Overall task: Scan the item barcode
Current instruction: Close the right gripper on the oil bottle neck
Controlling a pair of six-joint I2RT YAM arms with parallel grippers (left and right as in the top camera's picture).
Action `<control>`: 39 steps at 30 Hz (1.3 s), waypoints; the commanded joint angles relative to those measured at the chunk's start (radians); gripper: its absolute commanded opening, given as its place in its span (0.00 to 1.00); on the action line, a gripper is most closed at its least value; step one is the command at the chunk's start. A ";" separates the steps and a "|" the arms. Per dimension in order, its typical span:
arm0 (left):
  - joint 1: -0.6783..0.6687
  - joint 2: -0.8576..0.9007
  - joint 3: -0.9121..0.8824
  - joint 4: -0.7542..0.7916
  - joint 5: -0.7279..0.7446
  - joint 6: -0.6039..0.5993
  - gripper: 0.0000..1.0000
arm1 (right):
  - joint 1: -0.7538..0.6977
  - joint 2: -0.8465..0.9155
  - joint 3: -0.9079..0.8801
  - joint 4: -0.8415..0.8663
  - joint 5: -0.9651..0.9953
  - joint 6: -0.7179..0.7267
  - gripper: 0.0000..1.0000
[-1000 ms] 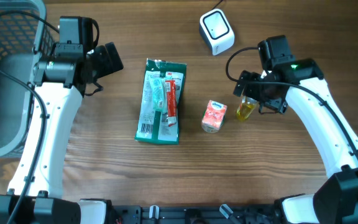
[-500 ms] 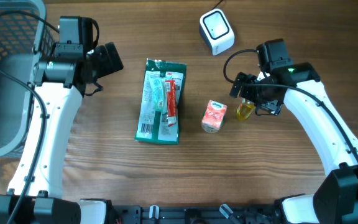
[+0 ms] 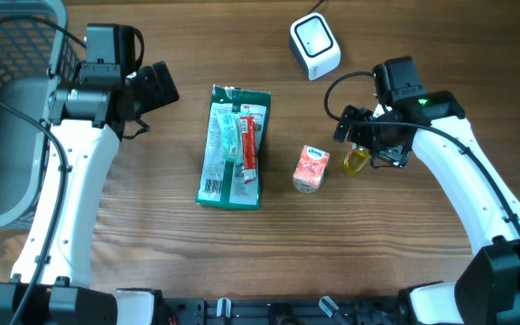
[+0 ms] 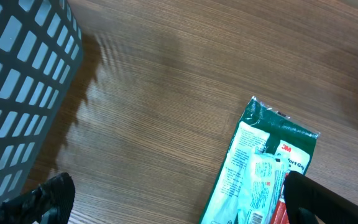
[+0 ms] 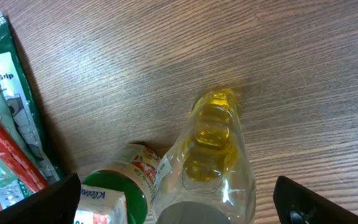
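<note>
Your right pincer [image 5: 176, 199] is spread wide, one finger on each side of the yellow bottle [image 5: 213, 143], and grips nothing; contact can't be told. The bottle stands on the bench [image 3: 152, 253] right of centre, just beside the tissue pack [image 3: 311, 169]. The scanner [image 3: 315, 45] sits near the far edge. Your left pincer [image 4: 176, 193] is also wide and empty, hanging between the basket [image 4: 17, 93] and the green packet [image 3: 233, 149].

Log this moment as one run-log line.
left gripper: open, empty | right gripper: open above clear plastic bottle of yellow liquid, no grip | white cube scanner: untouched | scan: not done
</note>
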 commanded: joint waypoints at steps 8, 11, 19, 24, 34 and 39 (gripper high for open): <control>0.005 0.003 0.008 0.002 0.009 0.013 1.00 | 0.002 0.010 -0.007 -0.021 -0.009 0.013 0.99; 0.005 0.003 0.008 0.002 0.008 0.013 1.00 | 0.002 0.010 -0.008 -0.014 -0.009 0.014 0.97; 0.005 0.003 0.008 0.002 0.009 0.013 1.00 | 0.002 0.013 -0.047 0.045 0.002 0.042 0.92; 0.005 0.003 0.008 0.003 0.009 0.013 1.00 | 0.002 0.013 -0.064 0.067 0.038 0.041 0.82; 0.005 0.003 0.008 0.002 0.008 0.013 1.00 | 0.002 0.013 -0.064 0.029 0.104 0.017 0.72; 0.005 0.003 0.008 0.002 0.009 0.013 1.00 | 0.002 0.013 -0.064 0.028 0.103 0.011 0.71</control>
